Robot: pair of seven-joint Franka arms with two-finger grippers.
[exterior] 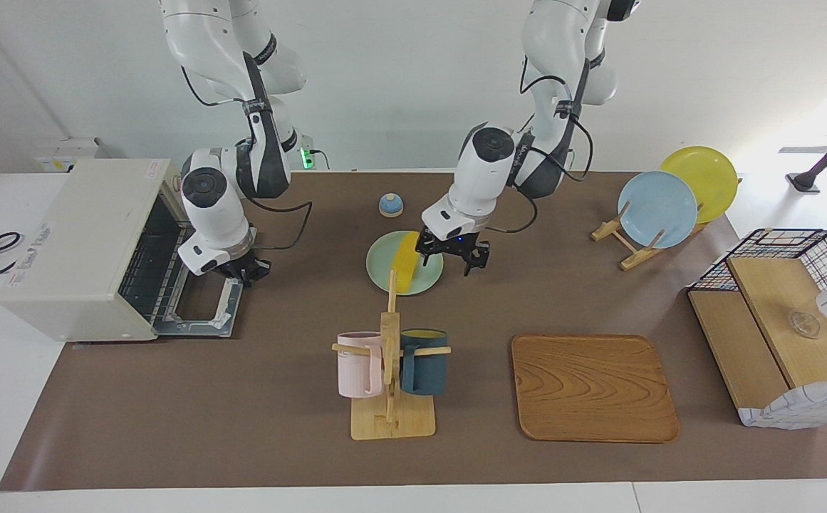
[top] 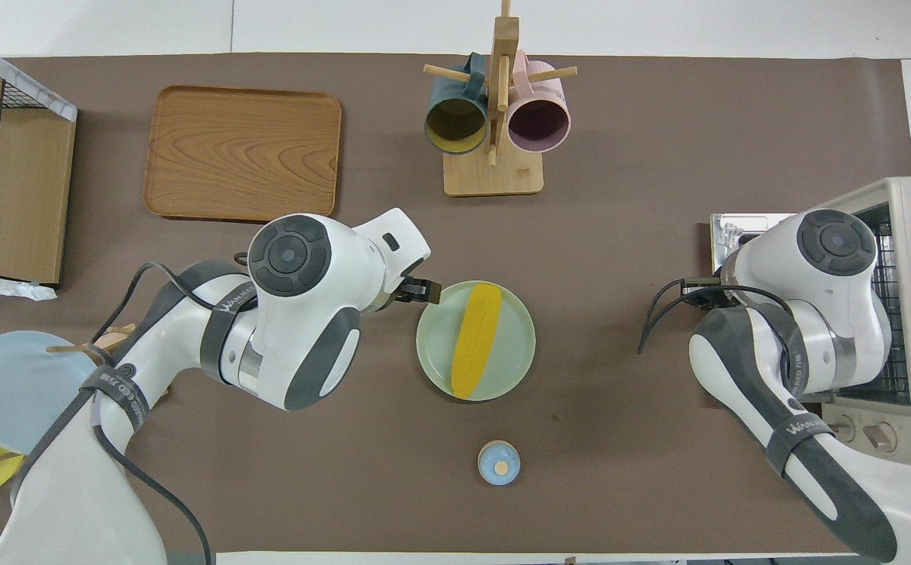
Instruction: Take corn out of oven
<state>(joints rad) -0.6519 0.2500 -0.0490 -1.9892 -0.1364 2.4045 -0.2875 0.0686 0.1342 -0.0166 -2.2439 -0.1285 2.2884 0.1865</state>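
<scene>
The left gripper point(exterior: 454, 258) hangs low beside the pale green plate point(exterior: 379, 274), fingers spread apart and holding nothing. The corn point(top: 475, 339) lies free on that plate, mid-table, well apart from the oven point(exterior: 78, 249). The right gripper point(exterior: 241, 271) sits over the oven's lowered door point(exterior: 203, 311); how far its fingers part I cannot tell.

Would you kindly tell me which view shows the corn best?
The overhead view: the whole corn lies unobstructed on the green plate. In the facing view, the mug rack's post and the left pincer hide part of it.
</scene>
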